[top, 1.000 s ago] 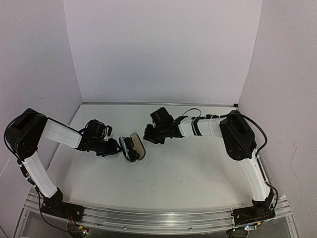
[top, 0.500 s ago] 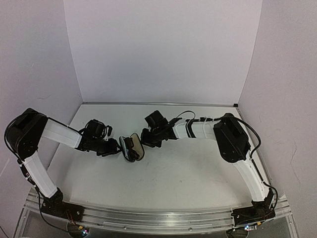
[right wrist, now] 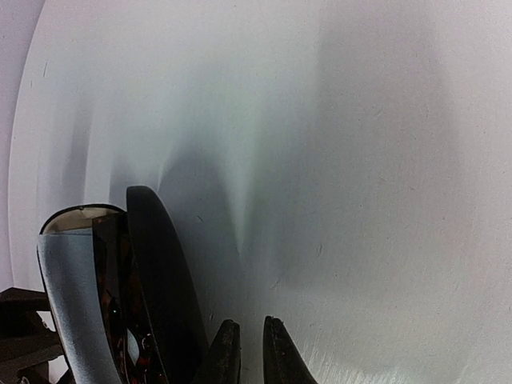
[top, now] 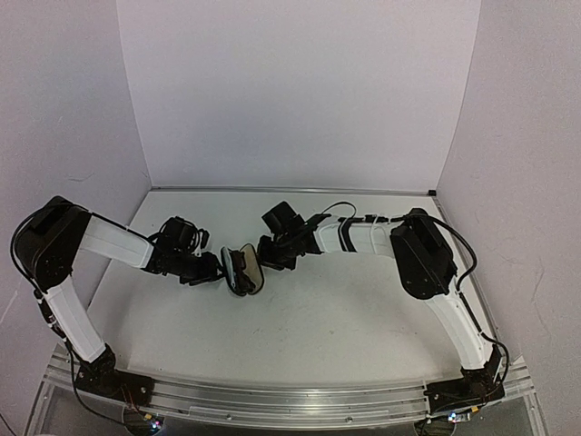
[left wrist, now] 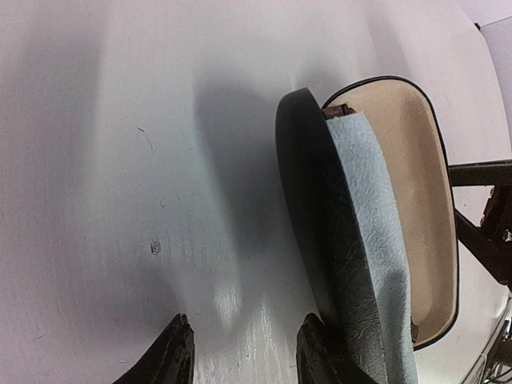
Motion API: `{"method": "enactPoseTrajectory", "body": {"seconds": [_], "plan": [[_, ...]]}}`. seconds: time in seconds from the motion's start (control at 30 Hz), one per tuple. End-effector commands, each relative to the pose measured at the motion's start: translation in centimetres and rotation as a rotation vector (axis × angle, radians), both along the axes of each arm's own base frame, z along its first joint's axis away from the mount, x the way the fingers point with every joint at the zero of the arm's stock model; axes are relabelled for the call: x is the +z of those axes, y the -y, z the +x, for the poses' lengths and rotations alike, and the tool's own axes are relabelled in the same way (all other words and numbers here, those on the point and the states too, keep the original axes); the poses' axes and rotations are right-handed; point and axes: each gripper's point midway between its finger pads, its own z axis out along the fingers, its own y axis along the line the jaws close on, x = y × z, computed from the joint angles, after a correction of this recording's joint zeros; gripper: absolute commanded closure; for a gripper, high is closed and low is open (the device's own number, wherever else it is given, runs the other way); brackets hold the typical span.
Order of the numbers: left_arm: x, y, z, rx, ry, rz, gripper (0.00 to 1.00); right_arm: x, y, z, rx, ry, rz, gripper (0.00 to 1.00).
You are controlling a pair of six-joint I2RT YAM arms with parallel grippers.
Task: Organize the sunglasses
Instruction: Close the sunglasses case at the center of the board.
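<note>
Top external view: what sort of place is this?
Probably a lab test cell: plain white walls box in a white table, left arm and right arm bolted to an aluminium rail, one glasses case as prop.

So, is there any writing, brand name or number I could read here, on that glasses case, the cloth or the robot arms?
No readable text anywhere.
The black glasses case, its tan lining, the light blue cloth and the sunglasses: no print or logo shows.
The left arm, right arm and table: no legible label, only small scuffs on the table.
</note>
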Motion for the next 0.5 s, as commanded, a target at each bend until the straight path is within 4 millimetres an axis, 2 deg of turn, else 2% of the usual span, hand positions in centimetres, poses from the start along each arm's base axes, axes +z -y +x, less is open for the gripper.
{"method": "enactPoseTrajectory", "body": {"seconds": [0.0, 0.2, 0.47], "plan": [[0.6, 2.1, 0.0, -0.053, -0.001, -0.02, 0.56, 3.6, -3.5, -0.4, 0.051, 0.071, 0.081, 0.89], [0.7, 2.4, -0.1, -0.062, 0.0, -0.015, 0.56, 4.6, -4.3, -0.4, 0.062, 0.09, 0.079, 0.89], [0.8, 2.8, -0.2, -0.068, 0.001, -0.018, 0.56, 4.3, -5.5, -1.4, 0.088, 0.084, 0.079, 0.91]]}}
